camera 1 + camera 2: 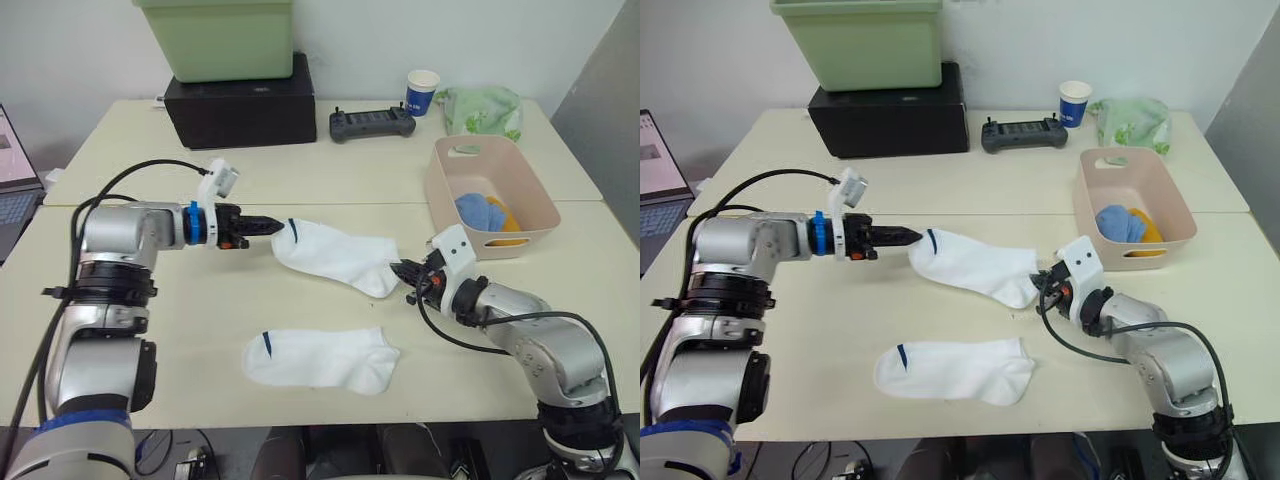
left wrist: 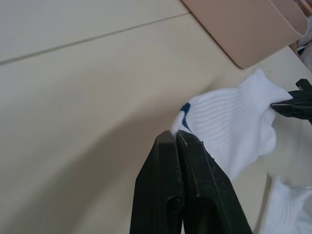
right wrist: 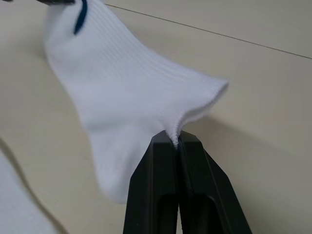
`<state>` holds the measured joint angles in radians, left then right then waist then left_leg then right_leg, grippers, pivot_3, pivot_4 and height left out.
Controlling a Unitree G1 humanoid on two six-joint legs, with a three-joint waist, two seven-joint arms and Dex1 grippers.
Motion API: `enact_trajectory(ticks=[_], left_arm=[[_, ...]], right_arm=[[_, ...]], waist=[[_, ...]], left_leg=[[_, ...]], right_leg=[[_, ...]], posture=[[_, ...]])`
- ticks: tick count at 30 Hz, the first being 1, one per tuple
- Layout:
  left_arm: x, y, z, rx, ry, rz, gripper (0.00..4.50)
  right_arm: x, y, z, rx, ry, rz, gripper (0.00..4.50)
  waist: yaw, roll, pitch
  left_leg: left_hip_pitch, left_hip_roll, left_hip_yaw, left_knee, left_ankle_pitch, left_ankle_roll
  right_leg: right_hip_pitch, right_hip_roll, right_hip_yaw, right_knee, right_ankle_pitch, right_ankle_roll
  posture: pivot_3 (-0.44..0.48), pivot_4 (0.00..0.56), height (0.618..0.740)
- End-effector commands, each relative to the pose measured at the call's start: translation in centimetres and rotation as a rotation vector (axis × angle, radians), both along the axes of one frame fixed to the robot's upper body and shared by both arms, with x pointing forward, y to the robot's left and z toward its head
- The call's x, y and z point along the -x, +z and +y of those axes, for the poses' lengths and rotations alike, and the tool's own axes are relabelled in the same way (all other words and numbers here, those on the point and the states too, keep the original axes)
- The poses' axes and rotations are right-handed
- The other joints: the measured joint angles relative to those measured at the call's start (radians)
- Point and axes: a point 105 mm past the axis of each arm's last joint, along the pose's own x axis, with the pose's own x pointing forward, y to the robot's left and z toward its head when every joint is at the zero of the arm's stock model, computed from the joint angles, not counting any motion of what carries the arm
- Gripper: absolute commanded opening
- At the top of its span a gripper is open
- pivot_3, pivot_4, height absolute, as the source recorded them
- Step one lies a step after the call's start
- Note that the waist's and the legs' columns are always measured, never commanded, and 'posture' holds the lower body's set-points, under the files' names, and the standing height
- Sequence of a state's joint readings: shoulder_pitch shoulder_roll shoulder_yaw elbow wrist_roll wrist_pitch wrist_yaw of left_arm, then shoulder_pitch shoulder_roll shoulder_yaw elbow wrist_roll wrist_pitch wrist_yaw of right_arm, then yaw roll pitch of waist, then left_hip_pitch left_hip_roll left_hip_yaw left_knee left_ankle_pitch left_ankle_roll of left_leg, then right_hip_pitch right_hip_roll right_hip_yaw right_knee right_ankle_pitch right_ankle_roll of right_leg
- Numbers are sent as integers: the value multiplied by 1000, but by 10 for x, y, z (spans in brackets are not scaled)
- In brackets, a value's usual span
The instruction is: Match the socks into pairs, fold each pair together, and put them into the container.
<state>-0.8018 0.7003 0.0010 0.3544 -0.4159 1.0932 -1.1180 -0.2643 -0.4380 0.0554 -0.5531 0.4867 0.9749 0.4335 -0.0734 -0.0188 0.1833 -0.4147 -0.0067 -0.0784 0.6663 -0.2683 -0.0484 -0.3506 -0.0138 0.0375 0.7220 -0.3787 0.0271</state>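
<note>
In the left eye view, a white ribbed ankle sock with a thin dark mark (image 1: pixel 335 254) is stretched above the cream counter (image 1: pixel 150 150) between both arms. The left gripper (image 1: pixel 272 228) pinches its marked end and the right gripper (image 1: pixel 401 269) pinches the opposite end. The second white ankle sock (image 1: pixel 320 359) lies flat nearer the robot, unfolded and apart from the held one. At far right the pale pink rectangular plastic tub (image 1: pixel 445 190) already holds a light blue bundle (image 1: pixel 480 211) and a mustard-orange bundle (image 1: pixel 508 217), so two pairs seem done; the white pair remains to be matched, folded and stowed.

The right eye view shows the same layout.

In the left wrist view, the jaws are together, clamped on the sock's edge by the dark mark.

In the right wrist view, the jaws are likewise clamped on a fold of the sock's rim.
</note>
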Motion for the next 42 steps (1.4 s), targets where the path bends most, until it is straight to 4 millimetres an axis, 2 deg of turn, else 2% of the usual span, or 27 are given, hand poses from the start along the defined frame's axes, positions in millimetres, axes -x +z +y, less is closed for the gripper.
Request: enact_trajectory(ticks=[1,6,9,12,15,16,22,25,28,31,36,37,39,42], left_arm=[[12,-20,8,-27,64,52,0],[27,-53,16,-51,156,111,0],[31,-62,19,-60,197,112,0],[29,-63,18,-46,220,82,0],[26,-60,21,-69,223,18,0],[26,-57,22,-80,212,-15,423],[27,-35,36,-46,199,-101,2236],[33,-34,43,-22,205,-92,3239],[42,-43,35,-1,177,-42,4165],[50,-52,21,11,128,-10,4165],[52,-68,2,-4,87,-8,4165],[53,-69,-2,-1,70,-10,3991],[59,-73,-9,7,41,7,3565],[61,-82,-12,-14,40,29,2648]], right_arm=[[1,-7,2,24,8,37,9],[-10,-14,1,65,-20,57,9],[-15,-18,0,89,-33,71,9],[-16,-21,-3,98,-42,80,9],[-13,-19,-7,105,-41,75,719],[-12,-18,-9,106,-42,71,1077],[1,-7,-17,109,-40,24,3321],[1,1,-15,93,-52,-33,4430],[-2,2,-12,78,-67,-56,4500],[-8,-4,-9,82,-83,-48,4500],[-17,-20,-7,100,-116,-14,4500],[-18,-22,-7,102,-117,-7,4500],[-18,-26,-5,107,-114,5,4126],[-15,-31,0,115,-95,20,3208]], waist=[[-1,0,0],[9,0,0],[13,0,0],[18,0,0],[19,0,0],[20,0,0],[17,0,0],[16,0,0],[17,0,0],[18,-1,0],[26,0,-1],[27,0,-1],[27,1,-2],[28,1,-2]], left_leg=[[1,0,0,0,0,0],[-1,0,0,1,0,0],[-1,0,1,1,0,0],[-1,0,1,1,0,0],[-1,0,1,1,0,0],[-1,0,1,1,0,0],[-1,0,1,0,0,0],[-1,0,1,0,0,1],[-1,0,1,0,-1,2],[-1,0,1,0,-1,1],[0,-1,1,0,-1,1],[0,-1,1,0,-1,1],[0,-1,2,0,0,1],[0,-1,2,0,0,1]], right_leg=[[0,0,0,0,0,0],[-1,0,-1,1,0,0],[-1,-1,0,0,0,0],[-1,-1,0,0,0,0],[0,-1,0,0,0,0],[0,-1,0,0,0,0],[-1,-1,0,1,0,0],[-1,-1,0,0,0,0],[-1,-1,0,0,0,0],[0,-1,0,0,0,0],[0,-2,0,0,0,0],[0,-2,0,0,0,0],[1,-2,0,-1,0,0],[1,-2,0,-1,0,0]], posture=[[0,150,725],[0,150,725],[0,150,725],[0,150,725],[0,150,725],[0,150,725],[0,150,725],[0,150,725],[0,150,725],[0,150,725],[0,150,725],[0,150,725],[0,150,725],[0,150,725]])
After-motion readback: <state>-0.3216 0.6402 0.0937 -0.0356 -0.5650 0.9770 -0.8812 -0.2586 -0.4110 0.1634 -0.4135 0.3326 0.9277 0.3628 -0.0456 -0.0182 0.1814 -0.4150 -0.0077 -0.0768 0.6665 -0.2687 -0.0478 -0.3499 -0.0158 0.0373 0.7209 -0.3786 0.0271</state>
